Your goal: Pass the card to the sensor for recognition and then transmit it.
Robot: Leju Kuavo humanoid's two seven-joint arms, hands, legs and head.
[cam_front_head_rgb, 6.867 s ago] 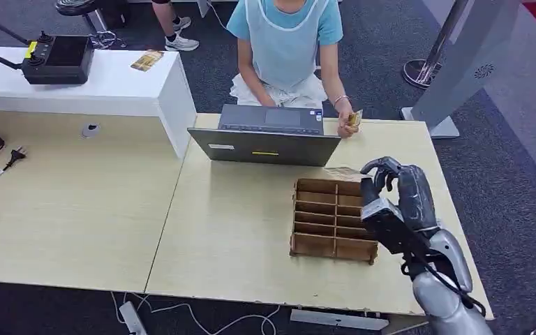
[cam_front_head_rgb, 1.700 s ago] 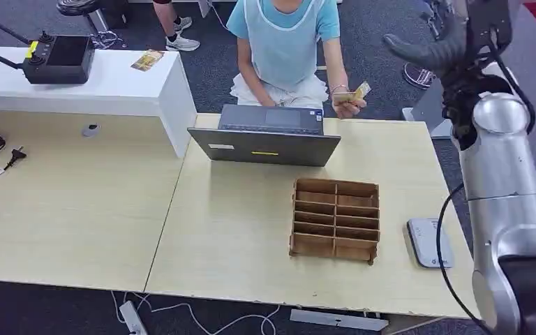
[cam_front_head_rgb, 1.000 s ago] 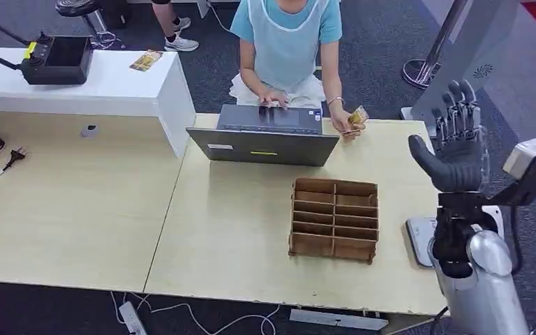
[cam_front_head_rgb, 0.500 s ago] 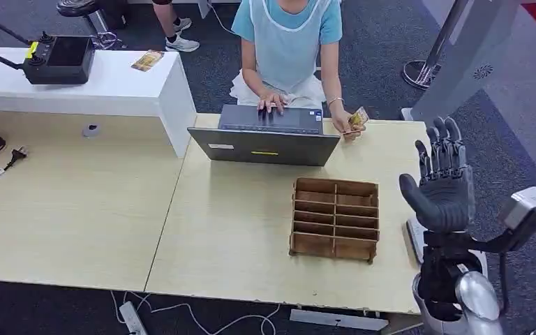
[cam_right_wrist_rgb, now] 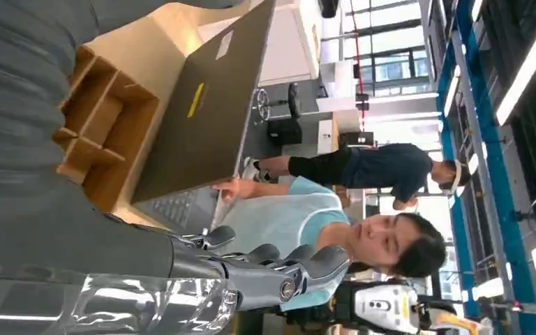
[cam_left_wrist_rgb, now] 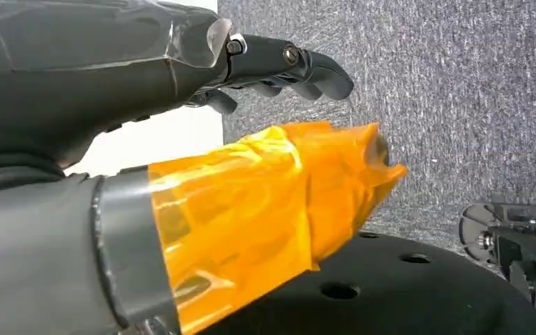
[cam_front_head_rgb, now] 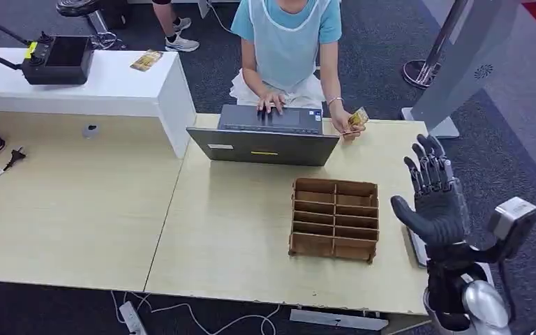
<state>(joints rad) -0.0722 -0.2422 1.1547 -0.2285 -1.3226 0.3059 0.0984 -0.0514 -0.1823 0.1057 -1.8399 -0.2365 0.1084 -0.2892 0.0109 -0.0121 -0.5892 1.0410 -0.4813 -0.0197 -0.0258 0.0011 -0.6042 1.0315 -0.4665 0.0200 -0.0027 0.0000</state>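
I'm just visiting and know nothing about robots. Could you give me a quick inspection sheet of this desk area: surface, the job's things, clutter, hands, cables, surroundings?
Surface: pale wooden desk, joined to a second one on the left.
Job's things: card held in a seated person's hand at the far edge; a flat grey device, perhaps the sensor, lies partly hidden behind the right hand.
Clutter: wooden divided tray; laptop; controller and a small packet on the white counter.
Hands: right hand raised, fingers spread, holding nothing; left hand hangs near the floor, fingers extended, nothing in it.
Cables: plug and cord at far left; wires under the desk.
Surroundings: grey carpet; stanchion base.
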